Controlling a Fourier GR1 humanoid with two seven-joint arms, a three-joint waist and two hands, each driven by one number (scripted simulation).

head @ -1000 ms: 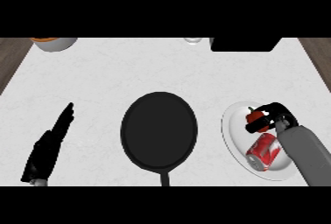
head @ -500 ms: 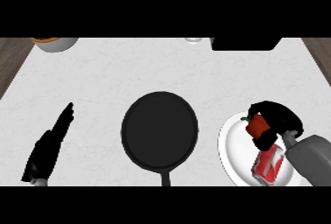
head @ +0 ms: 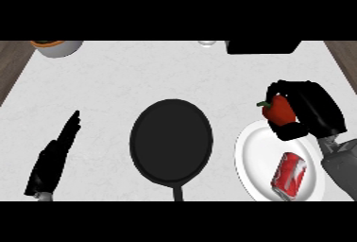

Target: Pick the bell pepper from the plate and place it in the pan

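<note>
Curling right hand (head: pixel 310 111) round bell pepper (head: pixel 279 110) | seemingly above plate (head: pixel 252 156) rim

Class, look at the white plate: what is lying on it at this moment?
A red can lies on the plate. The bell pepper is held off it in the right hand. The forearm is just right of the plate.

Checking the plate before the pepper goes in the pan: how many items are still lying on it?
1. A red soda can lies on the white plate, toward its lower right. The red bell pepper is off the plate, held in the right robot hand above the plate's upper edge.
</note>
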